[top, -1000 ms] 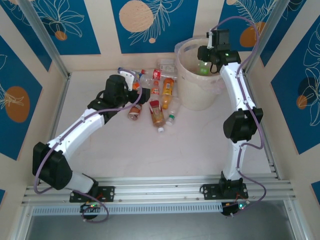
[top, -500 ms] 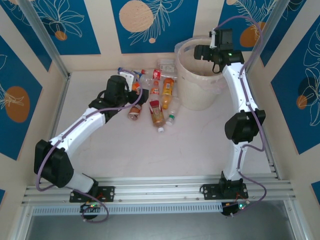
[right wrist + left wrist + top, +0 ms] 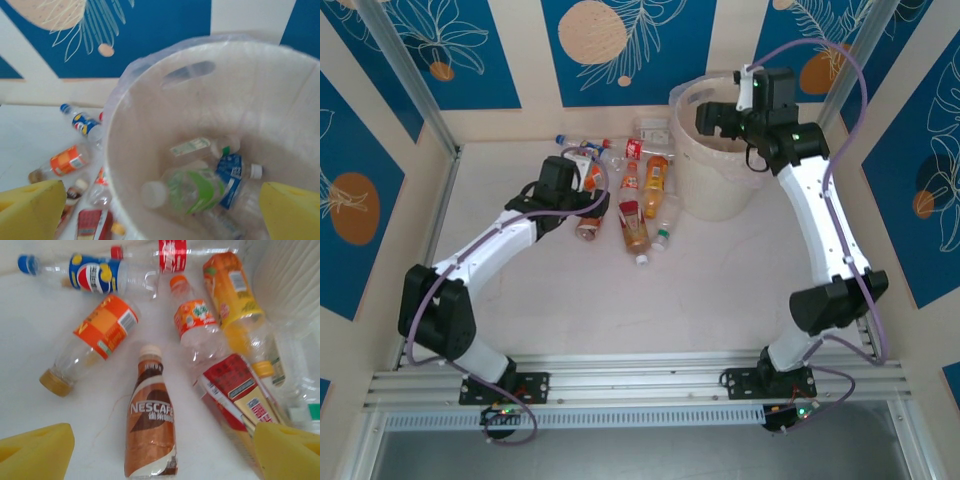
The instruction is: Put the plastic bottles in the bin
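NESCAFE: label of brown bottle (image 3: 151,432); rest illegible.

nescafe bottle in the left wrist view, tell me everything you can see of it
The nescafe bottle is a small plastic bottle, wrapped almost fully in a brown and cream label with white lettering and topped by a cream cap. It lies on its side on the white table, cap pointing away from the wrist camera. It sits between the yellow fingers of the open left gripper, which do not touch it.

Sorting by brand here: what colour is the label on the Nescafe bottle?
Brown, with white lettering; the Nescafe bottle shows best in the left wrist view.
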